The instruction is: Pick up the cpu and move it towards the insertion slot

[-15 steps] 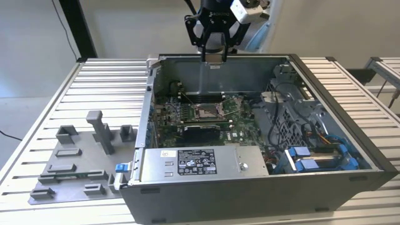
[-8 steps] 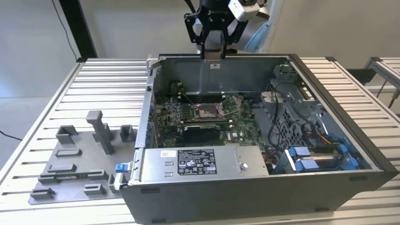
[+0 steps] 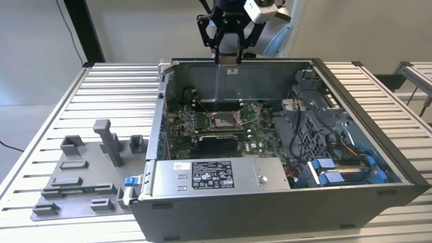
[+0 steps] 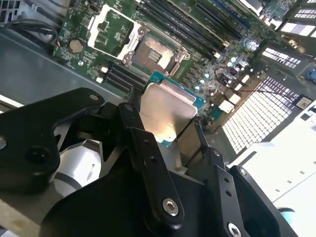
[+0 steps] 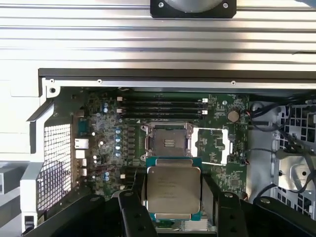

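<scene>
Gripper (image 5: 173, 197) clamps cpu (image 5: 174, 190) at lower centre of first wrist view, held above insertion slot (image 5: 167, 140) at frame centre, well apart

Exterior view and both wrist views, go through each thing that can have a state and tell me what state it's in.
cpu: held off the board in the end effector, above the open case.
end effector: shut on the cpu, raised over the case's far wall.
insertion slot: empty, its frame open, contact centre exposed.
computer case: side panel off, interior exposed.
grey fixture plate: lies on the table at the exterior view's left.
</scene>
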`<action>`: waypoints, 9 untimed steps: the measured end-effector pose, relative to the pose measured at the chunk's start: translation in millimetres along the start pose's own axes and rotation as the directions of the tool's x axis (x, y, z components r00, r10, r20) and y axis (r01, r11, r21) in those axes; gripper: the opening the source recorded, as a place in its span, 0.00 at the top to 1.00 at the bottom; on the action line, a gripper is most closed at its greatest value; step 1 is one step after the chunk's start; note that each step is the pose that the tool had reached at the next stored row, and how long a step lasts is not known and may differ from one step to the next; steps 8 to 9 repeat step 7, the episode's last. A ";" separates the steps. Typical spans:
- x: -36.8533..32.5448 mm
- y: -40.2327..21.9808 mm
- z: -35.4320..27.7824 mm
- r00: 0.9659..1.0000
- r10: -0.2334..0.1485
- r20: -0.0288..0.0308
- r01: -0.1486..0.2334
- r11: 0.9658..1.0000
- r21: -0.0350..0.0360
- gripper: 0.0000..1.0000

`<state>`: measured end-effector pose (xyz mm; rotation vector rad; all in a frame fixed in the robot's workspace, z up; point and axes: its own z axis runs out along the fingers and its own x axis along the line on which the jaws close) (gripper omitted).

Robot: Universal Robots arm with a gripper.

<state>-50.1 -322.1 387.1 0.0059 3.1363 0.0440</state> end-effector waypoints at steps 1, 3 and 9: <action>0.8 0.0 0.1 1.000 0.000 0.000 0.000 1.000 0.000 1.00; 1.2 0.0 0.2 1.000 0.000 0.000 0.000 1.000 0.000 1.00; 1.6 0.0 0.2 1.000 0.000 0.000 0.000 1.000 0.000 1.00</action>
